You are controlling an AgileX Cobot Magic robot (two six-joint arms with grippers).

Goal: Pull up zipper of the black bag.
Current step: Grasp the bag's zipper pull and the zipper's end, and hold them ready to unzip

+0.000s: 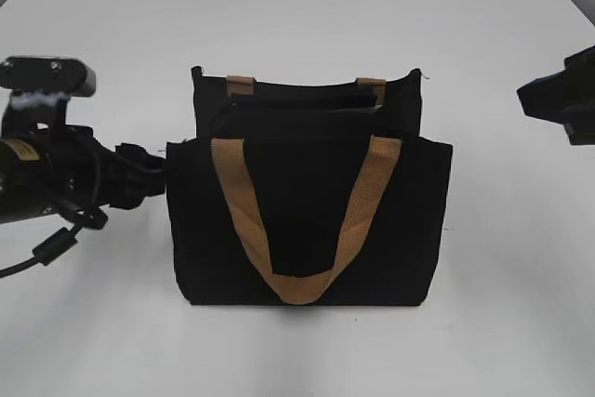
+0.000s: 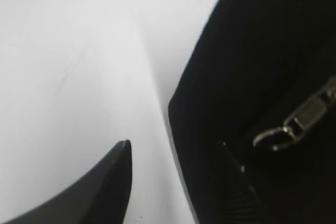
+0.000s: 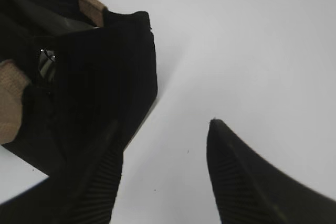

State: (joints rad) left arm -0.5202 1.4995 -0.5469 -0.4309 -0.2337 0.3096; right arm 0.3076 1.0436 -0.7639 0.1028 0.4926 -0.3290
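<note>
Zero legible writing, black bag (image 1: 307, 230)

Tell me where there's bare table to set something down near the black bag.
In front of the black bag the white table is bare, and so is the stretch behind it. To its right there is open table below the right gripper. The left side is crowded: the left gripper sits against the bag.

We find the black bag (image 1: 307, 220) standing upright on the white table, top gaping, one tan handle drooping down its front. It sits just beside the left pincer (image 2: 178, 156), touching its right finger. The zipper's (image 2: 294, 124) silver pull tab hangs just beyond that finger.
</note>
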